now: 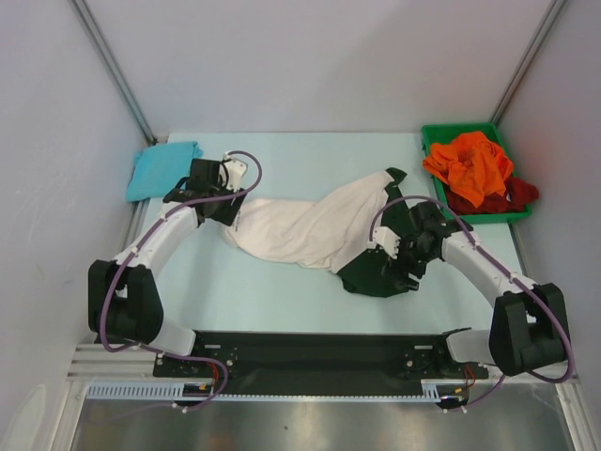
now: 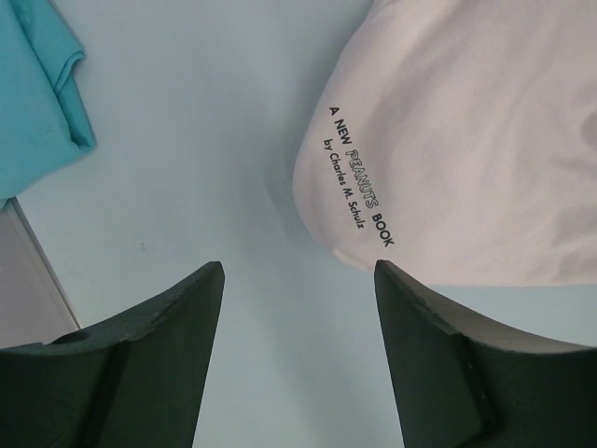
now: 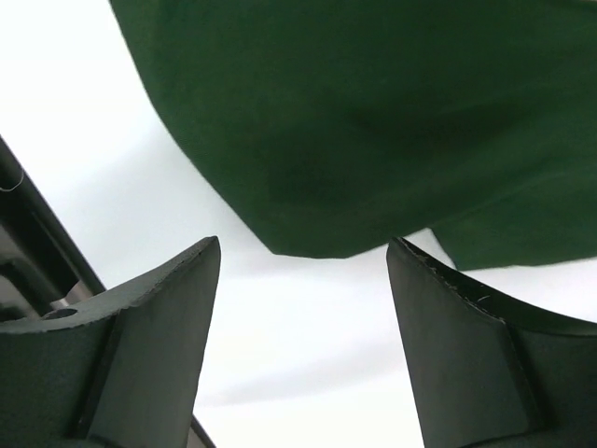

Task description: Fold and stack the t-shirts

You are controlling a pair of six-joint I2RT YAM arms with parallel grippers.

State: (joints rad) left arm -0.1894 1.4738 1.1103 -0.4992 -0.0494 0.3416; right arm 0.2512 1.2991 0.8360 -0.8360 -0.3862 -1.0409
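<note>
Near edge: black base rail (image 1: pixel 310 352) w/ both arms bolted on, pale blue-green table (image 1: pixel 272 301) beyond it.

R gripper (image 3: pixel 303 252): claw wide, nothing btwn the fingers (image 3: pixel 149 345). It sits over the table, low. Just past the tips lies the dark green sleeve (image 3: pixel 373 121) of the cream cotton t-shirt w/ dark green sleeves (image 1: pixel 310 225). Sleeve edge is close to the tips; can't tell if it touches.

L gripper (image 2: pixel 298 280): claw wide too, holding nothing, bare table btwn the fingers (image 2: pixel 159 364). Cream shirt's rounded edge is just ahead-right of the tips, apart from them. Small black print on it reads "A NEW PEANUTS BOOK by Charles M. Schulz".

Cream shirt lies mid-table, rumpled, stretched from L gripper across to R arm. One dark sleeve bunched near R gripper, another bit of dark green at its far end.

Far left: folded teal t-shirt (image 1: pixel 161 169) flat on table, next to L wrist.

Far right: green plastic bin (image 1: pixel 451 132) holding crumpled orange t-shirt (image 1: pixel 470 162) on top of dark red t-shirt (image 1: pixel 502 197). The red one spills over the bin's right rim.
</note>
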